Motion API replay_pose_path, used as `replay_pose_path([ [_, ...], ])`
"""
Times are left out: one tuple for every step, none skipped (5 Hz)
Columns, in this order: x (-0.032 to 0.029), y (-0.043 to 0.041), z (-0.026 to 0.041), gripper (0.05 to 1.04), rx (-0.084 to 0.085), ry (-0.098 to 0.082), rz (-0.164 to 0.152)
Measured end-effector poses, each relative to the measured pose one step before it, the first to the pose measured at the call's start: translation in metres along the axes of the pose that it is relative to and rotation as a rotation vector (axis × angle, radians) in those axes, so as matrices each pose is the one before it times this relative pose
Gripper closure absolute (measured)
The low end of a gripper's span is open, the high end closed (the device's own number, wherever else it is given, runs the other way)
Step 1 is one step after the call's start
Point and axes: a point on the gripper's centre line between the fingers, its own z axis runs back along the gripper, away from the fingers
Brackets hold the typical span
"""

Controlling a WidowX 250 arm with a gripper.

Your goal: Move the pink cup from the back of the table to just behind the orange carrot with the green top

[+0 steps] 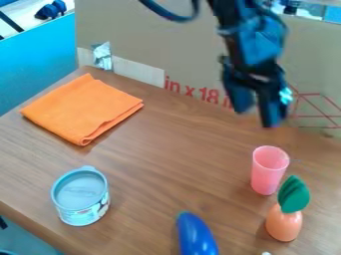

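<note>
1. My fingers (271, 112) hang above the far right part of the tabletop (166, 169), in front of a cardboard panel (146, 45). They stand parted, a gap showing between them, and grip nothing.
2. The pink cup (264, 182) is nearest to me. It stands upright on the tabletop, mouth up, nearer the camera than my fingers and apart from them.
3. Just beside the cup, on its camera side, I record an orange toy (283, 224) with a green leafy top (293, 194).
4. A blue object (196, 236), partly cut off, lies at the near edge of view.
5. A lidded tin (80, 191) stands at near left.
6. A folded orange cloth (80, 109) lies flat at far left.
</note>
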Motion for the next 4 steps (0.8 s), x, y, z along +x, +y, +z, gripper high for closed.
replay_pose_path([
  [-0.01765, 0.03651, 0.00802, 0.079, 0.1539, 0.0525, 0.1797],
  [-0.00915, 0.04512, 0.0045, 0.081, 0.1248, 0.0099, 0.1748],
  [-0.00996, 0.04775, -0.00737, 0.081, 0.0039, 0.032, 0.0652],
  [-0.00357, 0.02202, 0.00218, 0.081, 0.0312, -0.0032, 0.0287],
])
